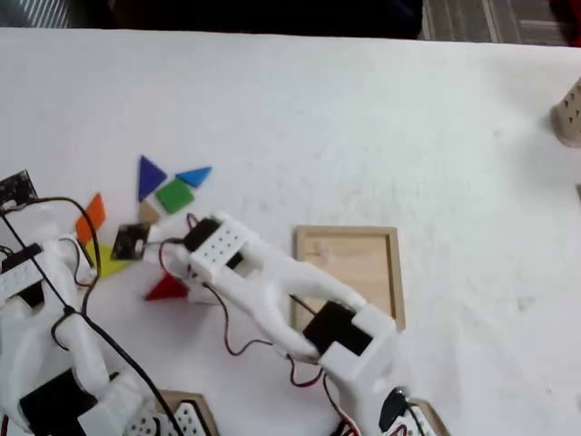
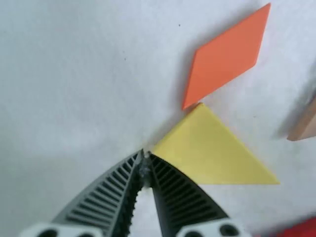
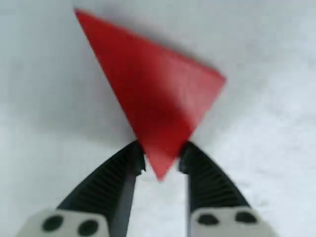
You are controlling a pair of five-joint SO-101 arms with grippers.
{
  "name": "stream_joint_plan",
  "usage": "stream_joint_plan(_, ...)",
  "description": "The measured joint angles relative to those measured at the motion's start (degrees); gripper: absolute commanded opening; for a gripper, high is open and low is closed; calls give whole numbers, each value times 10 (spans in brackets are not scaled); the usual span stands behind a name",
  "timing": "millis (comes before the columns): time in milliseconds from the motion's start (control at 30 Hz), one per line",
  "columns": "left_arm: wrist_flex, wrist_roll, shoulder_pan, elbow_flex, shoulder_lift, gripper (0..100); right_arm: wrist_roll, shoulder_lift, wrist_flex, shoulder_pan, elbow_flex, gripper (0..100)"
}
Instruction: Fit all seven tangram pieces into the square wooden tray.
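Red plastic triangle (image 3: 153, 94), flat with sharp corners, lies on the white, faintly grainy table (image 1: 408, 118). One corner sits between my right gripper's (image 3: 159, 159) black fingers (image 3: 118, 187), which are clamped on its two edges. From the high view that arm lies across the lower left corner of the tray (image 1: 349, 232), a shallow square of pale wood with a raised rim and a bare floor, right of all the pieces and apart from them. My left gripper (image 2: 144, 165) is pinched closed on nothing, and its grey ribbed tips meet just beside one corner of the yellow triangle (image 2: 212, 153). That triangle is matte and flat, and its top corner touches, or nearly touches, the orange parallelogram (image 2: 227, 54). A tan piece (image 2: 306, 123), wood-coloured, shows at the edge past the yellow one, and I cannot tell its shape. Farther up the table the green square (image 1: 173, 194) sits tilted like a diamond, with the dark blue triangle (image 1: 149, 177) close on its left and the light blue triangle (image 1: 193, 175) just above its right side. All seven pieces are on the table outside the tray.
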Motion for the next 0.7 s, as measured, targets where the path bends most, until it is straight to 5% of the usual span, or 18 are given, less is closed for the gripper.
stream_joint_plan(267,0,0,0,0,0,23,1,1,0,3,0,29)
stream_joint_plan(500,0,7,-20,0,0,24,-26,-13,11,-2,-13,245)
stream_joint_plan(700,0,78,-78,-13,0,24,-94,-40,-34,-5,-13,273)
